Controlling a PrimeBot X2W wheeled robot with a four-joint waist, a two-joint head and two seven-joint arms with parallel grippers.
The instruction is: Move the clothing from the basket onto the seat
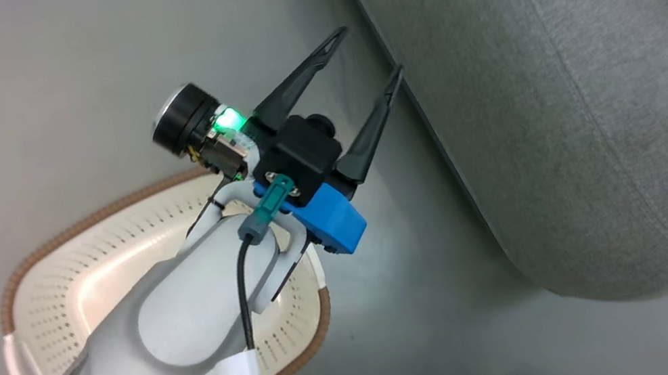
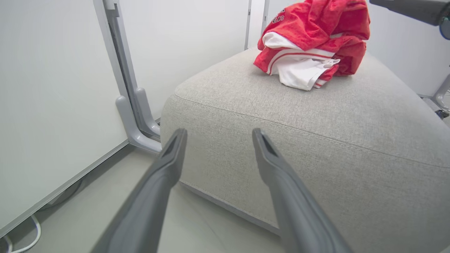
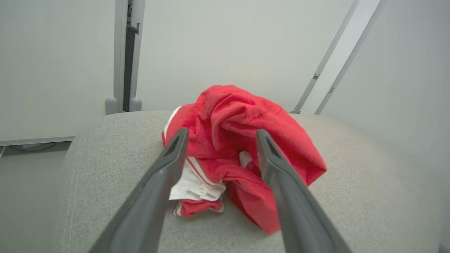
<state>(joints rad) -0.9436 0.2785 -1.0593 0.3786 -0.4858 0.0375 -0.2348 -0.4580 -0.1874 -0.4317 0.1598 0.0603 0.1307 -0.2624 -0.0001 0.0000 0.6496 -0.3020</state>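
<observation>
My right gripper (image 3: 221,133) is spread and empty before the clothing (image 3: 228,105) heaped on the seat (image 3: 369,182); my left gripper (image 2: 218,131) is spread too. The clothing looks light, soft and floppy, so I'd pinch a raised fold.

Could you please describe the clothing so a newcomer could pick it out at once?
Find the large grey seat. On its top lies the clothing, a crumpled heap. Bright red fabric with white lining sets it apart from the grey upholstery.

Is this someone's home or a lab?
Likely a lab mock-up of a home: bare white partition panels on grey metal feet, a grey seat, a laundry basket on plain floor.
</observation>
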